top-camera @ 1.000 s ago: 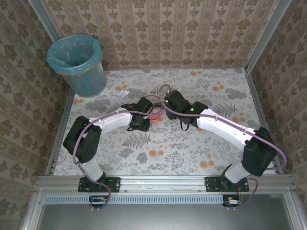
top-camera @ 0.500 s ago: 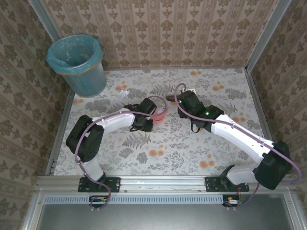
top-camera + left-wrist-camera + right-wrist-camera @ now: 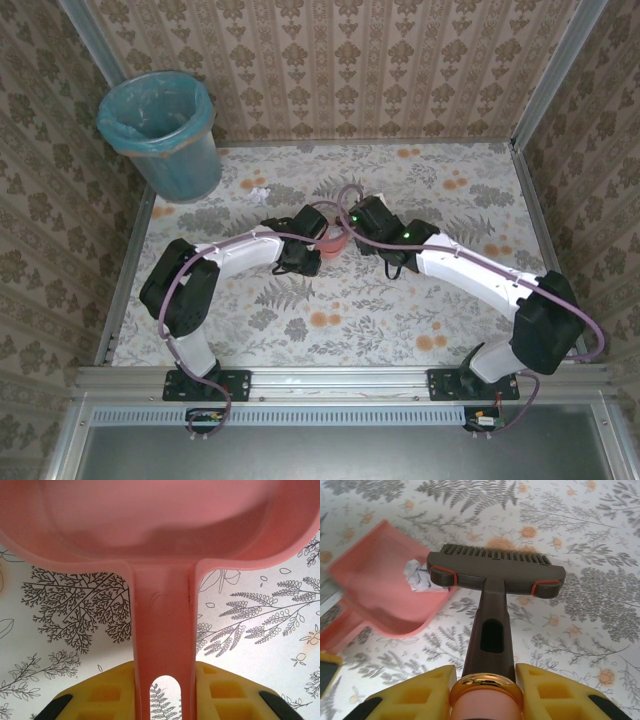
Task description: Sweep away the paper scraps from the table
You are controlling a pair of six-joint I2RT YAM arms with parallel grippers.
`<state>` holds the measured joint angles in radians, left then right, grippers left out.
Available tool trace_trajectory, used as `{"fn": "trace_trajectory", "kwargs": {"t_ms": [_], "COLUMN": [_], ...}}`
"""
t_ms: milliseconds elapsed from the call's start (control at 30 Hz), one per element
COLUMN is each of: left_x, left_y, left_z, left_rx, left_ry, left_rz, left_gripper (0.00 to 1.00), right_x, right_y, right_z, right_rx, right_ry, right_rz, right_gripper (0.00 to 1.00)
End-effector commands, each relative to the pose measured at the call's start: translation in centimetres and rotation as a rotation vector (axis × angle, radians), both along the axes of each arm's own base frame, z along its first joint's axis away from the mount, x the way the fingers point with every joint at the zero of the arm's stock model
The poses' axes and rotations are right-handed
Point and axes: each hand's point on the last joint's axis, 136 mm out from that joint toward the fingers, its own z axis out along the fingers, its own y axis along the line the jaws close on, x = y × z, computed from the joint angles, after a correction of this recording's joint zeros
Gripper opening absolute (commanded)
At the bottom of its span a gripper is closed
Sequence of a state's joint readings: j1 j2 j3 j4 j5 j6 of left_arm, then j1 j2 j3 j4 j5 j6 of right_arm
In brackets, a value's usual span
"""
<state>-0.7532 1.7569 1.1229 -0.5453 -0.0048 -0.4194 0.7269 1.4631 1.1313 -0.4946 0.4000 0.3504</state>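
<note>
Top external view: the table (image 3: 450, 320), covered in a fern-and-flower cloth, carries both arms bent inward so that their wrists meet near the middle. The left arm (image 3: 235, 250) reaches to a pink dustpan (image 3: 337, 241) on the cloth, and the right arm (image 3: 470, 265) ends just beside it on the right. One white paper scrap (image 3: 260, 192) lies on the cloth at the far left, near a bin lined with a teal bag (image 3: 160, 130) and well apart from the dustpan.

Left wrist view: the left gripper (image 3: 164, 685) has its yellow fingers (image 3: 100, 697) pressed against both sides of the dustpan handle (image 3: 162, 625), clamping it. The pan spreads across the top, above the fern print.

Right wrist view: the right gripper (image 3: 485, 685) is clamped on the pink grip of a dark brown hand brush (image 3: 495, 572), one finger tight on either side. The brush head stands at the dustpan's open edge. A second scrap (image 3: 417, 575), white with faint purple marks, lies inside the pan just beside the head's left end.
</note>
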Motion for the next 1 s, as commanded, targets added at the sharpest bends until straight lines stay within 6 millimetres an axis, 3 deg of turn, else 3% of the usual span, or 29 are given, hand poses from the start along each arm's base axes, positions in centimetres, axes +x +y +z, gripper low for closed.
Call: {"fn": "trace_trajectory", "kwargs": {"t_ms": [0,33,200,500,800,967], "left_x": [-0.9,-0.9,-0.6,-0.4,-0.2,-0.1], "left_y": [0.0,0.0,0.0,-1.5,-2.0,-2.2], "left_z": [-0.9,-0.9,-0.5,0.2,1.0,1.7], "left_rx": [0.027,0.027,0.037,0.031,0.012,-0.004], "left_ry": [0.046,0.045,0.007,-0.082,-0.154,-0.18], "left_rz": [-0.018,-0.02,-0.03,-0.091,-0.12,-0.127], "left_gripper": [0.0,0.0,0.0,0.0,0.0,0.0], "right_x": [-2.0,-2.6,-4.2,-4.1,-5.6,-6.6], "right_y": [1.7,1.7,0.9,-2.8,-8.9,-12.3], "right_z": [0.8,1.8,1.8,2.4,1.6,1.2], "right_rx": [0.017,0.034,0.023,0.064,0.197,0.279], "right_ry": [-0.017,-0.038,-0.05,-0.24,-0.503,-0.557], "right_rz": [0.119,0.133,0.14,0.002,-0.208,-0.331], "right_gripper": [0.0,0.0,0.0,0.0,0.0,0.0]}}
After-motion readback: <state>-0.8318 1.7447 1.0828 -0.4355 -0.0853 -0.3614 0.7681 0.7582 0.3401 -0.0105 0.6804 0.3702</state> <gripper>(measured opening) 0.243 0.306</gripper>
